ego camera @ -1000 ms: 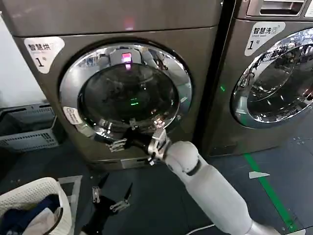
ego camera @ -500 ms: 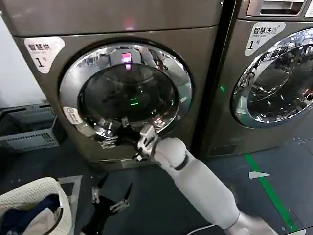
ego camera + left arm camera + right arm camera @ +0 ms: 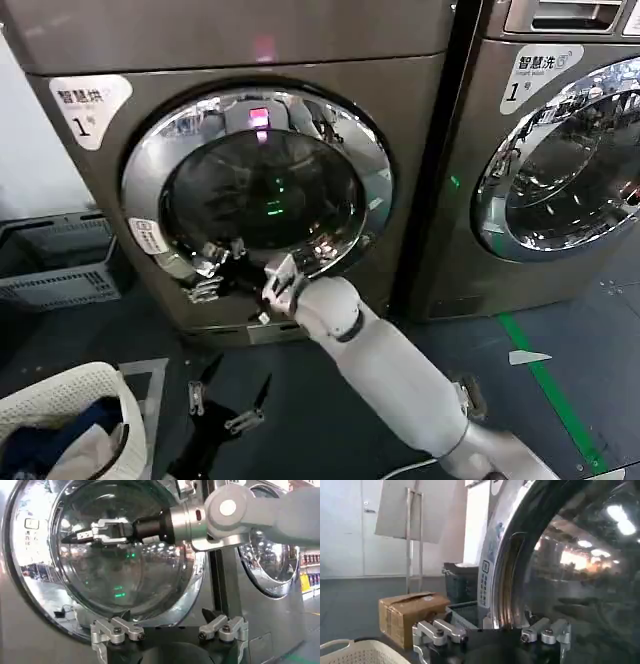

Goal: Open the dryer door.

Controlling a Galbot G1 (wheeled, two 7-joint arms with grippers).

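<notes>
The dryer door (image 3: pixel 262 190) is a round dark glass window in a chrome ring, lying flush with the grey dryer front. My right arm reaches in from the lower right. The right gripper (image 3: pixel 208 278) is at the lower left of the chrome ring. In the right wrist view the right gripper (image 3: pixel 492 630) is open, its fingers standing either side of the door's rim (image 3: pixel 502 590). The left wrist view has the right gripper (image 3: pixel 82 534) in front of the glass. My left gripper (image 3: pixel 228 400) is held in the air in front of the dryer, open and holding nothing (image 3: pixel 167 625).
A second machine (image 3: pixel 560 160) stands close on the right. A grey crate (image 3: pixel 60 260) sits on the floor at left, and a white laundry basket (image 3: pixel 70 420) with clothes is near the front left. A cardboard box (image 3: pixel 410 612) lies beyond the crate. A green line (image 3: pixel 545 390) marks the floor.
My right gripper has slid left along the door's lower rim, from under the bottom centre to the lower left. The door and left gripper have not moved.
</notes>
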